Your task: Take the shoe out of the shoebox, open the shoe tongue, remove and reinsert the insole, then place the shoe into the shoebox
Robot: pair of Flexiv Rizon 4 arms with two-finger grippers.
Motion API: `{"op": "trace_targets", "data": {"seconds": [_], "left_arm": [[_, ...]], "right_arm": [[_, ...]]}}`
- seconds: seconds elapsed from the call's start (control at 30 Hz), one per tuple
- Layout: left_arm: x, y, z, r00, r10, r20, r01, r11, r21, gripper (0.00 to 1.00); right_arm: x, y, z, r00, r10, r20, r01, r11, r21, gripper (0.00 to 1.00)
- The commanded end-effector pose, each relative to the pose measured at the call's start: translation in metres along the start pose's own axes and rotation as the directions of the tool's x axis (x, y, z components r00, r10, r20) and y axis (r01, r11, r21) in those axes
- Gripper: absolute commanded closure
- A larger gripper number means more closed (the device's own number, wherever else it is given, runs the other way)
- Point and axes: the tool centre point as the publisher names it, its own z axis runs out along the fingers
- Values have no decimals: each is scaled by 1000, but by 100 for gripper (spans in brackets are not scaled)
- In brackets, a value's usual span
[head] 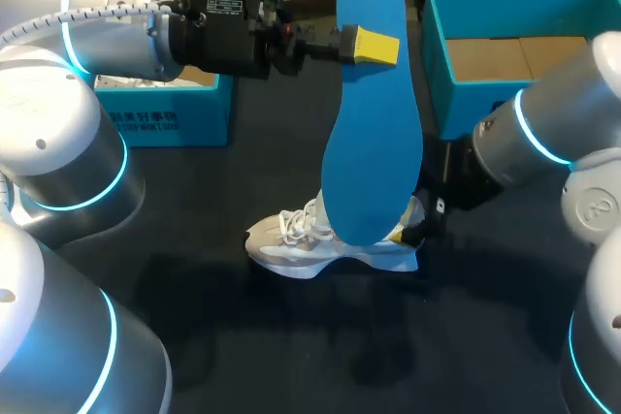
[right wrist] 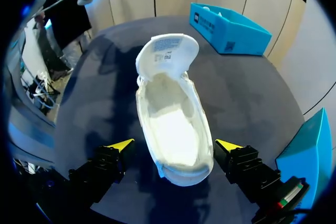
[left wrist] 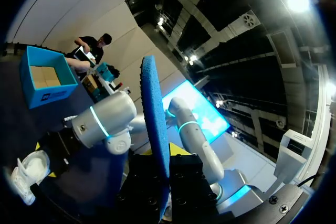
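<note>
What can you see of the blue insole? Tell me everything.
The insole is plain blue, flat and foot-shaped. It is thin when seen edge-on from the left wrist and looks like foam. It is out of the shoe and held upright in the air, pinched near its upper end by the left arm's jaws. In the head view its lower end overlaps the shoe, but the right wrist view shows no blue touching the shoe.

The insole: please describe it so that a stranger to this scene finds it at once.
On the dark table a white shoe lies in the middle. Above it the left gripper holds the insole upright. It is the only flat, bright blue, foot-shaped piece; the other blue things are boxes.
</note>
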Motion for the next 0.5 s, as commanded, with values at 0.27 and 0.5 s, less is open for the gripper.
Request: {"op": "trace_targets", "data": {"seconds": [0.27,0.5], "left_arm": [[0,2,0,1000,0,-1,0,1000,4,100],[0,2,0,1000,0,-1,0,1000,4,100]], "right_arm": [[8,20,-11,1000,30,8,-31,974,224,0],[13,28,-13,1000,7,-9,-4,956,295,0]]}}
